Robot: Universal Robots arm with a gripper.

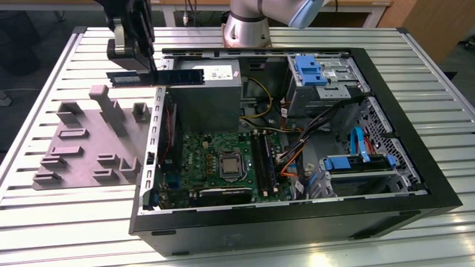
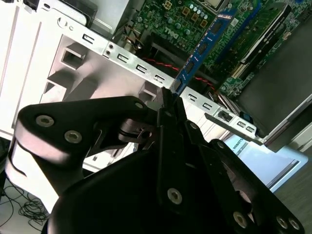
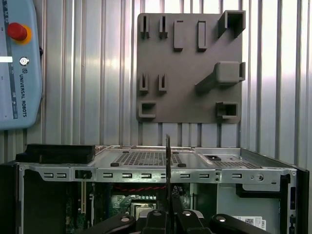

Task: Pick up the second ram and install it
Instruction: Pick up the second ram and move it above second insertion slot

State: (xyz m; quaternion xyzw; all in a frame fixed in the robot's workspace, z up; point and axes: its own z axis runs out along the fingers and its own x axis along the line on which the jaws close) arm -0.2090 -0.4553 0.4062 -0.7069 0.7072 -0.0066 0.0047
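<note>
In the exterior view, the second ram (image 1: 178, 77) hangs level in the air over the back left corner of the open computer case (image 1: 297, 222). My gripper (image 1: 153, 71) is shut on its middle. In the second wrist view the stick (image 2: 202, 48) runs away from the fingertips (image 2: 168, 109) towards the green motherboard (image 2: 195, 19). In the first wrist view the ram (image 3: 168, 165) is seen edge-on as a thin dark line above the case wall (image 3: 146, 173). The long black memory slots (image 1: 265, 161) lie on the motherboard (image 1: 200, 156), well below the stick and further towards the exterior view's right.
A grey fixture plate (image 1: 82, 150) with raised holders lies on the slatted table at the exterior view's left; it is also in the first wrist view (image 3: 190, 68). A teach pendant (image 3: 17, 63) lies beside it. Cables (image 1: 297, 150), blue drive cages (image 1: 356, 164) and a power supply (image 1: 211, 94) crowd the case.
</note>
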